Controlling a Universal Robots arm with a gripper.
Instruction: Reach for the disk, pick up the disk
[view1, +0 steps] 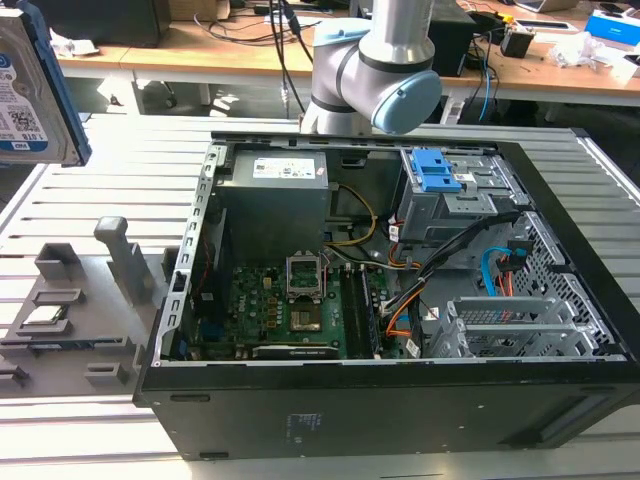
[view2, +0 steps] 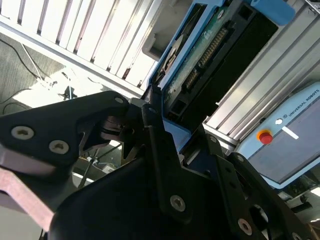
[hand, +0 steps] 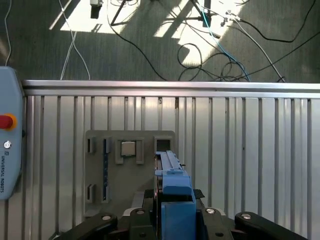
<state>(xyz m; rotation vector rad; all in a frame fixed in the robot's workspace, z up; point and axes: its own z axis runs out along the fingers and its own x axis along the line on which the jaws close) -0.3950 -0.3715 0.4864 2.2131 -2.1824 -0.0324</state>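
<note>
Hanging up in the air, the disk (view1: 30, 85) shows at the top corner on the exterior view's left, high above the ribbed metal surface (view1: 110, 180). The claw (hand: 175, 202) is closed tight on it, with a black finger on each side of the disk's blue frame. In the first wrist view the disk (hand: 169, 165) is seen from its thin edge, sticking out past the claw. In the second wrist view its green board side (view2: 210, 50) faces the camera.

Far under the disk lies a flat grey holder plate (hand: 130, 200) on the surface. A small square silver chip (hand: 128, 148) sits in one of its slots. Beside the plate, on the exterior view's right, stands a big open computer case (view1: 400, 400). The robot arm (view1: 380, 60) rises behind the case. A grey box with a red button (hand: 7, 121) lies at the edge of the surface.
</note>
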